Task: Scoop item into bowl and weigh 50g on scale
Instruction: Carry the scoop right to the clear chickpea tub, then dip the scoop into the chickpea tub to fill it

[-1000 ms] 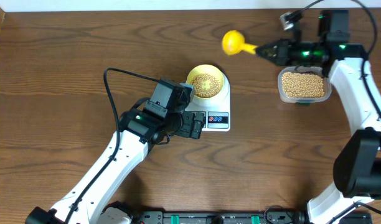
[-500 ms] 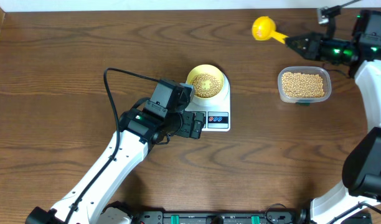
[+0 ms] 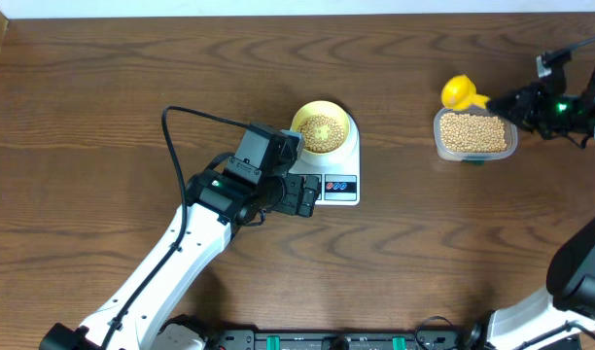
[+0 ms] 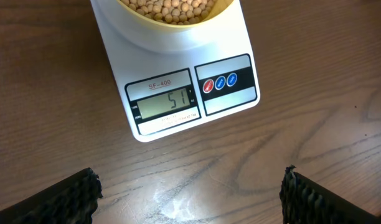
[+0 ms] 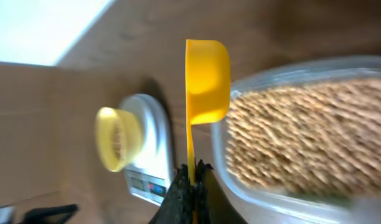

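Small round tan beans lie in the bottom of the pale yellow round bowl on the white flat kitchen scale, whose display reads 51. The left fingers hover spread wide before it. The right fingers pinch the handle of a bright yellow plastic scoop in the air above a clear plastic tub.

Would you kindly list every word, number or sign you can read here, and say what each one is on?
"SF-400": printed on the scale, just above its display.
"51": the reading on the display.
The small print under the display and the marks on the three round buttons are too small to read.
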You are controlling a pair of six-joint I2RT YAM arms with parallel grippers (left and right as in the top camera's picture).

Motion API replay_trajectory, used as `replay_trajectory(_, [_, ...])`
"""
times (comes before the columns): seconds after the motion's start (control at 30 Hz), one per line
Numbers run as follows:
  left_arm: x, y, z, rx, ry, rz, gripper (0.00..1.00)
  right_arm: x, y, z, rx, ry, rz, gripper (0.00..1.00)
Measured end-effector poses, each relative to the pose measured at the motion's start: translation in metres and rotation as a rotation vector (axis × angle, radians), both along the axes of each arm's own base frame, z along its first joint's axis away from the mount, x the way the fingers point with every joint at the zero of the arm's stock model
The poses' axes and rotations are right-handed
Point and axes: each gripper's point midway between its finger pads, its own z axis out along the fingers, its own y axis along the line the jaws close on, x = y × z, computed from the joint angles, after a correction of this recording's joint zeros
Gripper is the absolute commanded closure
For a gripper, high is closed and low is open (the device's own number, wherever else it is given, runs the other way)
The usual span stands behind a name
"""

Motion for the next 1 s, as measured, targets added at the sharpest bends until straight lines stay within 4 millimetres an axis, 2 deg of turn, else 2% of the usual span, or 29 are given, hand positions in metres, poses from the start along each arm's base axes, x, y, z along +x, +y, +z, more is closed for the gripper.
replay_trajectory(0.37, [0.000,0.000,0.000,0.000,0.000,0.000,0.06,-0.036,-0.032,0.045,-0.339,-0.039,-0.086,0.99])
replay_trajectory(0.6, [0.000,0.000,0.000,0.000,0.000,0.000,0.06,-0.053,-0.034,0.030,-0.471,0.057,-0.051,0.99])
replay_trajectory(1.0, [0.000,0.000,0.000,0.000,0.000,0.000,0.06,-0.051,-0.023,0.024,-0.896,0.110,0.038,0.99])
